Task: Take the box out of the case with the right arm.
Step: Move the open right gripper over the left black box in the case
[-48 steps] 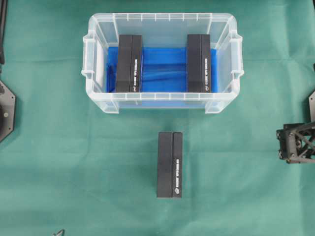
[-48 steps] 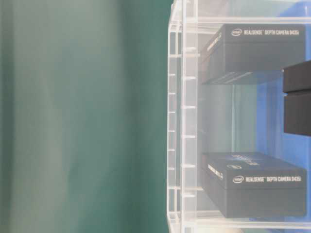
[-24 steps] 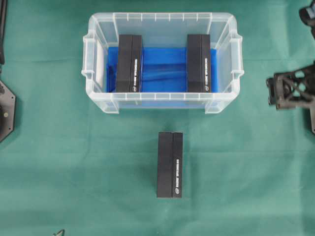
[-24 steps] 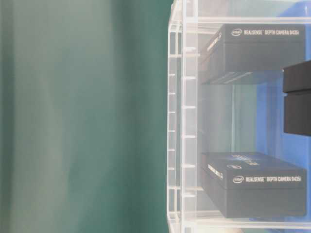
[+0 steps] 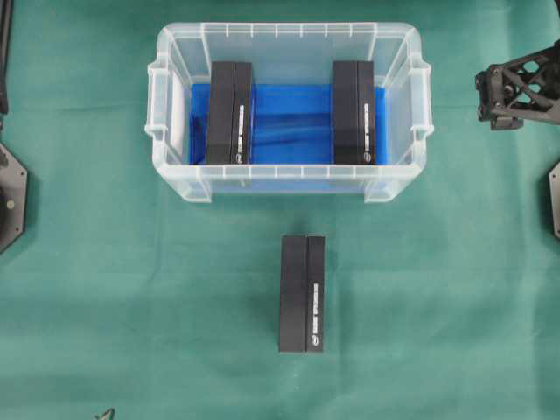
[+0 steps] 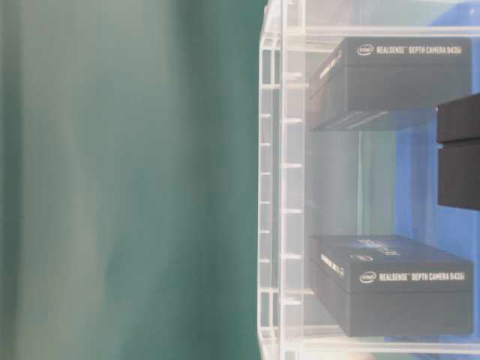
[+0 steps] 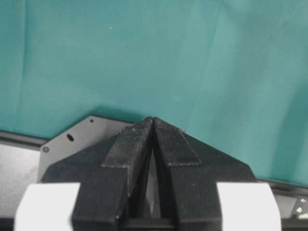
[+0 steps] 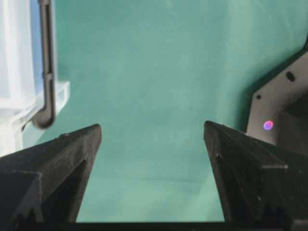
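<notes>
Your right tool (image 8: 153, 139) stood spread wide and held nothing, with only green worktop (image 8: 154, 72) between its tips. The case (image 5: 289, 39) lay off to its left in the overhead view, apart from it, its corner just showing at the left edge of the right wrist view. Two black boxes stood inside the case, the right box (image 5: 353, 112) nearer the tool and the left box (image 5: 230, 112) farther. A third box (image 5: 303, 293) lay on the worktop outside the case. Your left tool (image 7: 153, 126) was pressed together, empty.
</notes>
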Motion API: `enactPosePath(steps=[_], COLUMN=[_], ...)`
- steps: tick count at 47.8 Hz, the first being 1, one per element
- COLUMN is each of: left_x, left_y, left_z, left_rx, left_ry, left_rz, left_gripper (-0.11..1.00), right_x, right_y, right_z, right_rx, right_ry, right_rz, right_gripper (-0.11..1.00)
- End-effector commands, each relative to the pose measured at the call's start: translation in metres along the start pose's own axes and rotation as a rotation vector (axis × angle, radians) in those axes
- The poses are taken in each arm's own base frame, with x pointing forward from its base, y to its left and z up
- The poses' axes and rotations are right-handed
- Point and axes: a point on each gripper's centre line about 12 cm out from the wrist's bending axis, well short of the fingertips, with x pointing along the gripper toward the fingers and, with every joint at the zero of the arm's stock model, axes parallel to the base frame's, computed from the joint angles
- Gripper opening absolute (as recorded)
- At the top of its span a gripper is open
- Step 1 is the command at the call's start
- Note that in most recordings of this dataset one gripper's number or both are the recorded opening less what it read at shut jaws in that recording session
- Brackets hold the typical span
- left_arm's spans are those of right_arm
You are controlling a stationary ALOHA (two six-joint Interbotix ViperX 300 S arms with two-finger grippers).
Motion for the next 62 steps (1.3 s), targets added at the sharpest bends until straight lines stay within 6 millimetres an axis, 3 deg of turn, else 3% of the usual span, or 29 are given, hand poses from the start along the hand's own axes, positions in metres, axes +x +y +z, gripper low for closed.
enactPosePath(steps=[1, 42, 52, 62], left_x=[-0.003, -0.003, -0.003, -0.003], left_y=[0.0, 0.0, 0.0, 0.0], left_z=[0.002, 0.002, 0.002, 0.002], left_rx=[0.0, 0.001, 0.001, 0.001], left_ry=[-0.014, -0.014, -0.016, -0.017], left_rz=[-0.001, -0.001, -0.002, -0.002], left_gripper=[0.08, 0.08, 0.08, 0.08], right_x=[-0.002, -0.003, -0.004, 0.0], right_y=[-0.001, 0.004, 0.023, 0.062], right_z=[0.003, 0.006, 0.006, 0.008], right_rx=[0.0, 0.0, -0.002, -0.013], right_ry=[-0.002, 0.0, 0.002, 0.001], right_rz=[0.016, 0.056, 0.124, 0.176], right_gripper=[0.87, 0.87, 0.87, 0.87])
